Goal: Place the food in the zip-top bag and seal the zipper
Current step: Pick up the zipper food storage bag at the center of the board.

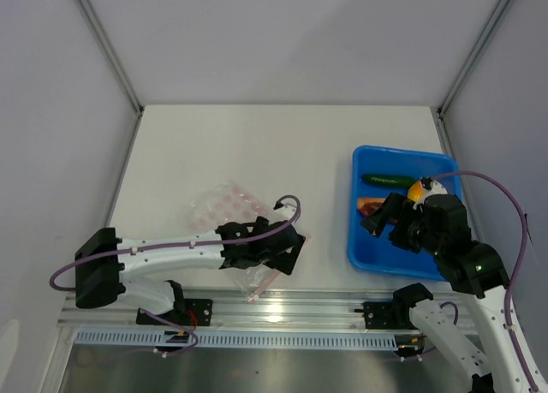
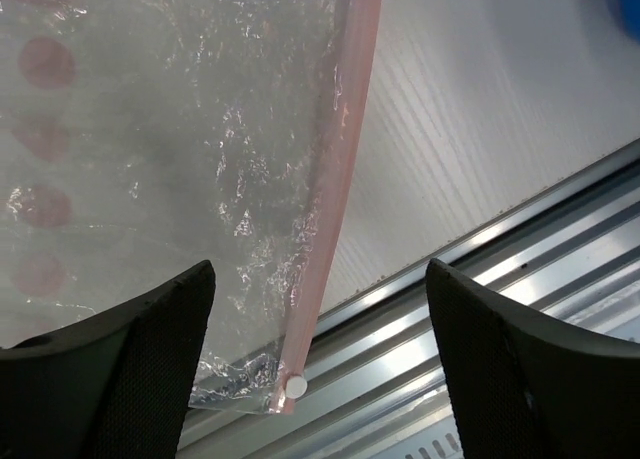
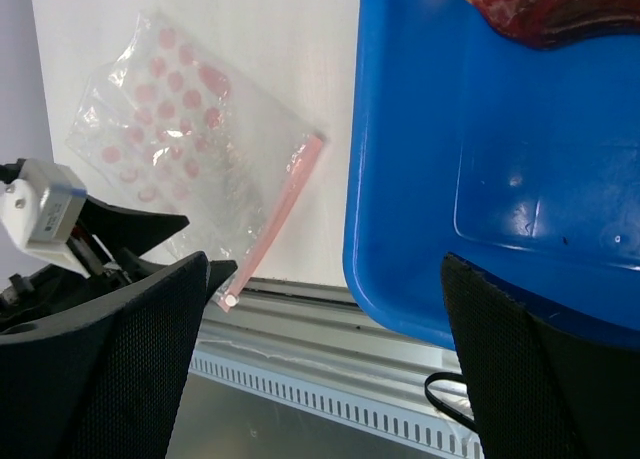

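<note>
Since the mouth likely needs holding for filling, the left gripper stands wide apart, the zipper of the zip-top bag lying between its jaws. The right gripper, equally spread and holding nothing, hovers over the blue tray, with the red-brown piece just ahead.

I find no readable text, label, brand or number in any of my views. The zip-top bag carries only pale pink dots, and the blue tray shows plain colour.
</note>
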`<action>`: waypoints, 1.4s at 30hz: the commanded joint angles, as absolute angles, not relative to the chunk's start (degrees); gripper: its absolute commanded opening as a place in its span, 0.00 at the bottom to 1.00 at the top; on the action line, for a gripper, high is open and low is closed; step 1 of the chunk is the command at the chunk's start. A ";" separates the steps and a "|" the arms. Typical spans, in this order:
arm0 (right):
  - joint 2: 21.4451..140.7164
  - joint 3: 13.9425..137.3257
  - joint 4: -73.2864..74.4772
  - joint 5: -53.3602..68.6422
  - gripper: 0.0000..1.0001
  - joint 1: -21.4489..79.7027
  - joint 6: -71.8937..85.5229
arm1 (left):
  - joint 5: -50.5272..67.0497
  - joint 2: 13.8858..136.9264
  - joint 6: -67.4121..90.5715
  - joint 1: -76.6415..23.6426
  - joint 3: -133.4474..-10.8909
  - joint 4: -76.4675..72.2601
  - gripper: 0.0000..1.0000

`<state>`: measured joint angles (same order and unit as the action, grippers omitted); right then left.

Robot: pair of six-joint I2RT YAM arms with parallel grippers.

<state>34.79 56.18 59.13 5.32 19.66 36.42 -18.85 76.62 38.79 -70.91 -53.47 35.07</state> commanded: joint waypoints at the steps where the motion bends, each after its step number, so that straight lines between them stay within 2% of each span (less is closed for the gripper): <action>1: 33.58 56.25 58.01 6.42 0.99 19.51 36.04 | -23.03 78.65 37.71 -72.07 -55.90 33.40 0.86; 6: 33.49 56.60 58.36 7.29 0.99 19.51 35.68 | -23.47 83.66 35.60 -72.60 -57.57 32.44 0.81; 13: 32.96 56.69 58.97 7.21 0.99 19.60 34.72 | -21.18 88.41 33.93 -73.21 -58.36 28.74 0.68; 29: 32.96 58.18 60.29 5.36 0.99 19.42 34.80 | -22.68 94.83 34.01 -71.90 -58.19 26.64 0.63; 38: 32.96 57.57 60.29 5.80 0.99 19.42 35.07 | -22.50 95.54 33.75 -70.31 -56.25 23.47 0.46; 42: 32.96 57.57 60.38 5.89 0.99 19.51 35.07 | -22.50 95.10 34.10 -70.14 -54.76 22.24 0.43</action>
